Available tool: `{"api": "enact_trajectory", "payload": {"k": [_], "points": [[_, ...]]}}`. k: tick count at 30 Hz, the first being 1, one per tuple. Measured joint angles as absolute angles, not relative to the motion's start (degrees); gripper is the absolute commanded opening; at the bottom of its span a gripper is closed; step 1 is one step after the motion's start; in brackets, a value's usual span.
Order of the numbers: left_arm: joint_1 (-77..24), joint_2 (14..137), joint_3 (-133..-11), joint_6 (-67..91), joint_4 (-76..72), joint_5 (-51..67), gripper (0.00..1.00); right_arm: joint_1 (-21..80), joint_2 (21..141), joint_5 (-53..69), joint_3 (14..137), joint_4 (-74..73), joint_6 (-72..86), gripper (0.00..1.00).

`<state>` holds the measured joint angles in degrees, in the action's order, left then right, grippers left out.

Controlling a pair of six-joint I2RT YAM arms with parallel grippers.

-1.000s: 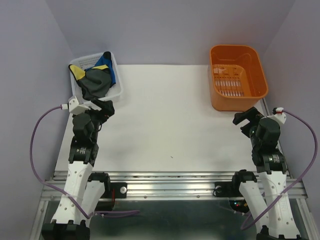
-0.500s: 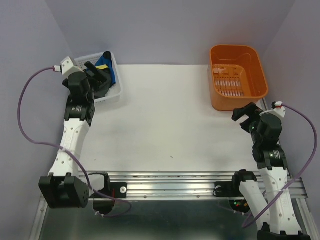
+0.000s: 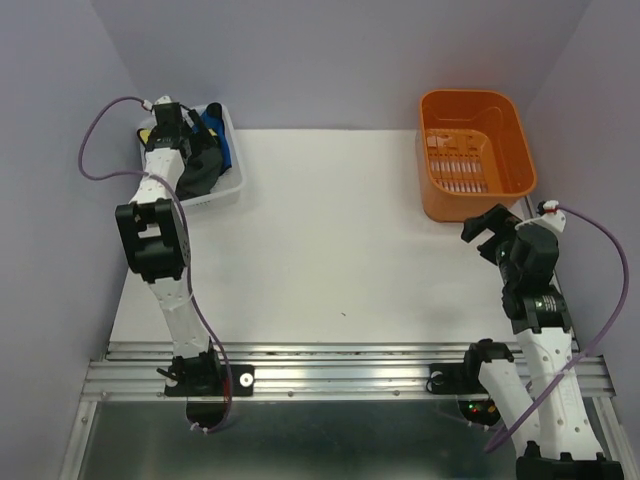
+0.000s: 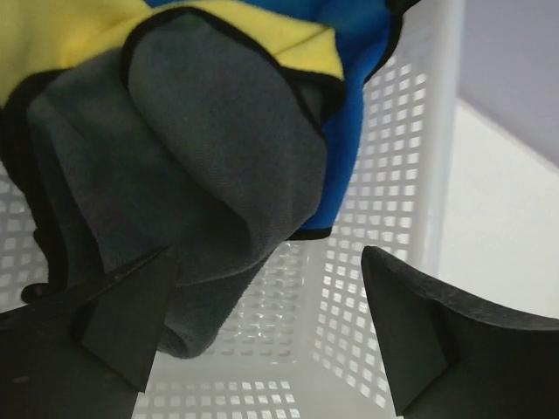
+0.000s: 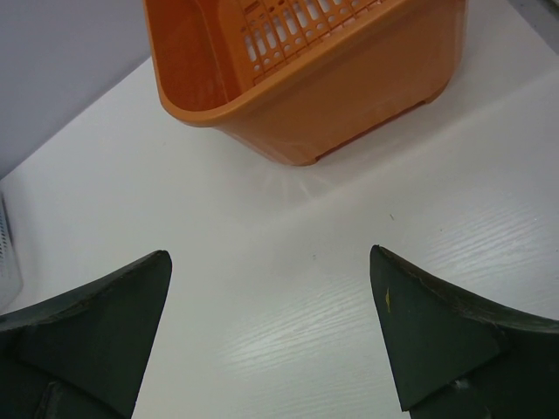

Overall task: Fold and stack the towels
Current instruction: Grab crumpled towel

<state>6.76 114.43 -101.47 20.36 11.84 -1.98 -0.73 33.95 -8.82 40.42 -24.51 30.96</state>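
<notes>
white table carries a mesh basket and orange bin.

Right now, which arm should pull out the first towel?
Left. The left gripper, open, hangs at the grey towel in the white basket; the right gripper sits far off by the orange bin.

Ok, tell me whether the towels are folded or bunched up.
Bunched up, not folded: the grey towel, yellow towel and blue towel lie crumpled together inside the white mesh basket.
</notes>
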Motion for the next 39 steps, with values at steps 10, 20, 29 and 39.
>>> {"api": "enact_trajectory", "payload": {"k": [10, 20, 29, 39], "points": [[7.46, 126.3, -106.48, 19.46, 17.91, 2.96, 0.89, -0.73, 35.62, -9.17, 40.4, -24.51, 30.65, 1.0], [7.22, 128.22, -110.78, 18.9, 18.09, 2.13, 0.48, -0.73, 35.29, -11.35, 40.4, -24.58, 30.68, 1.0], [7.22, 130.04, -112.29, 18.44, 18.76, 2.04, 0.0, -0.73, 36.88, -11.57, 40.4, -24.99, 30.68, 1.0], [7.18, 123.61, -108.79, 18.63, 19.11, 2.79, 0.0, -0.73, 36.4, -10.98, 40.4, -25.02, 30.61, 1.0]]}}
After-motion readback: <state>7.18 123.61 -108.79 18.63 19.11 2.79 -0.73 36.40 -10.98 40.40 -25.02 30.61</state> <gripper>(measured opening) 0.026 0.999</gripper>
